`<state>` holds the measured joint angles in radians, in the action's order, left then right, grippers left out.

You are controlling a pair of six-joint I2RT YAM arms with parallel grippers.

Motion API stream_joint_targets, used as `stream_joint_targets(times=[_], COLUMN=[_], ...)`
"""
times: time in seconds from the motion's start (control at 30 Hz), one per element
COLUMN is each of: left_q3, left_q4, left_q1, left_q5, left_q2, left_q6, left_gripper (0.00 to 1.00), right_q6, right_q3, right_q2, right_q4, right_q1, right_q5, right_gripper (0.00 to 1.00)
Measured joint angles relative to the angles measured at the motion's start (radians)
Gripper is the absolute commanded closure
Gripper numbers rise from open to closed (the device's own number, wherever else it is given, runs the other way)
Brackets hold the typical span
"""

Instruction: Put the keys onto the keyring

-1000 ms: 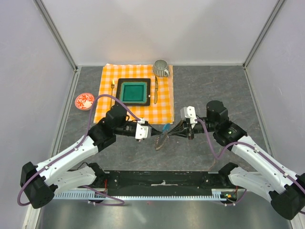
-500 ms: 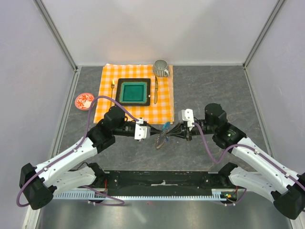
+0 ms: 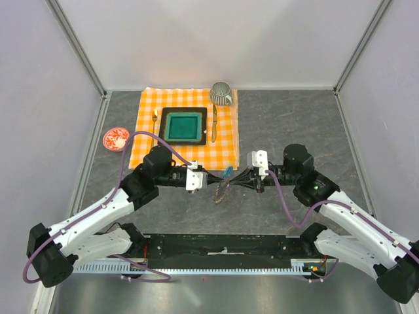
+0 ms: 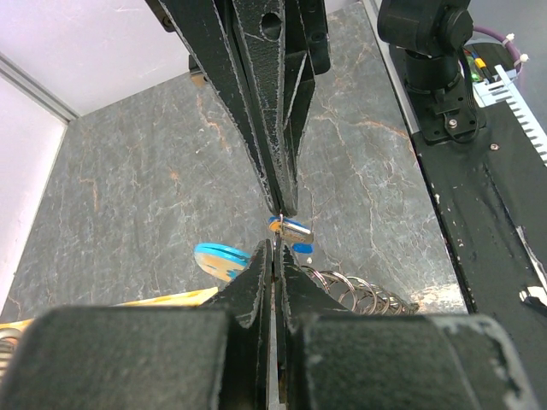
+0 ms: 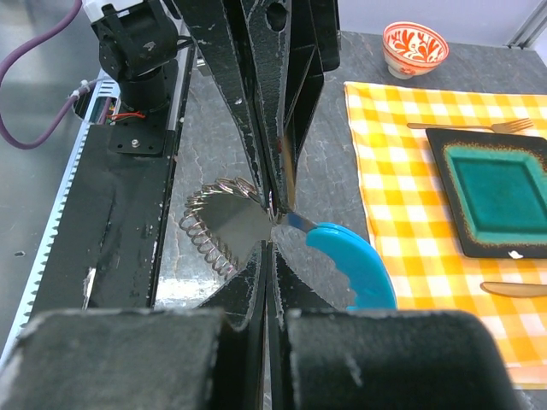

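Left gripper [image 3: 211,180] and right gripper [image 3: 233,182] meet almost tip to tip, well above the grey table [image 3: 294,131]. Both pairs of jaws are pressed together. Of the keys [image 5: 295,224], one thin bright blade shows right at the meeting tips, and its curved blue tag [image 5: 355,266] sticks out sideways from the jaws toward the cloth. Which pair of jaws pinches the blade I cannot tell. The keyring [image 5: 208,229] is a silvery coil of wire, floppy, its loops bunched. It hangs just below the tips and a little to their base side. The orange-checked cloth [image 3: 226,154] has its near edge just beyond the tips, and the blue tag ends close to that edge. On the cloth, well beyond the jaws, sits the green square plate [image 3: 182,126], with a gold fork [image 3: 154,121] on its left and a gold knife [image 3: 214,121] on its right. A ribbed cup [image 3: 221,93] stands at the cloth's far right corner. A red-patterned bowl [image 3: 116,139] sits off the cloth, outboard of the left arm and near the left wall. Behind the jaws a strip of table leads to the black base rail [image 3: 222,245]. Outboard of the right gripper the table runs on to the right wall.
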<state>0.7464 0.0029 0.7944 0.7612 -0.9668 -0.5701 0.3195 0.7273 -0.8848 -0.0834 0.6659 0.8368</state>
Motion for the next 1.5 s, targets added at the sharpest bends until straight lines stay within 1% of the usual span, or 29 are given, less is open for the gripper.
stream_joint_targets(times=[0.67, 1.5], left_q3=[0.000, -0.001], left_q4=[0.000, 0.003], left_q1=[0.006, 0.006], left_q5=[0.001, -0.020], left_q2=[-0.005, -0.001], left_q6=[0.002, 0.002], left_gripper=[0.98, 0.98], right_q6=[-0.026, -0.027], right_q3=[-0.010, -0.013], right_q2=[0.004, 0.000], right_q4=[0.065, 0.064], right_q1=[0.000, 0.000], right_q5=[0.008, 0.006], right_gripper=[1.00, 1.00])
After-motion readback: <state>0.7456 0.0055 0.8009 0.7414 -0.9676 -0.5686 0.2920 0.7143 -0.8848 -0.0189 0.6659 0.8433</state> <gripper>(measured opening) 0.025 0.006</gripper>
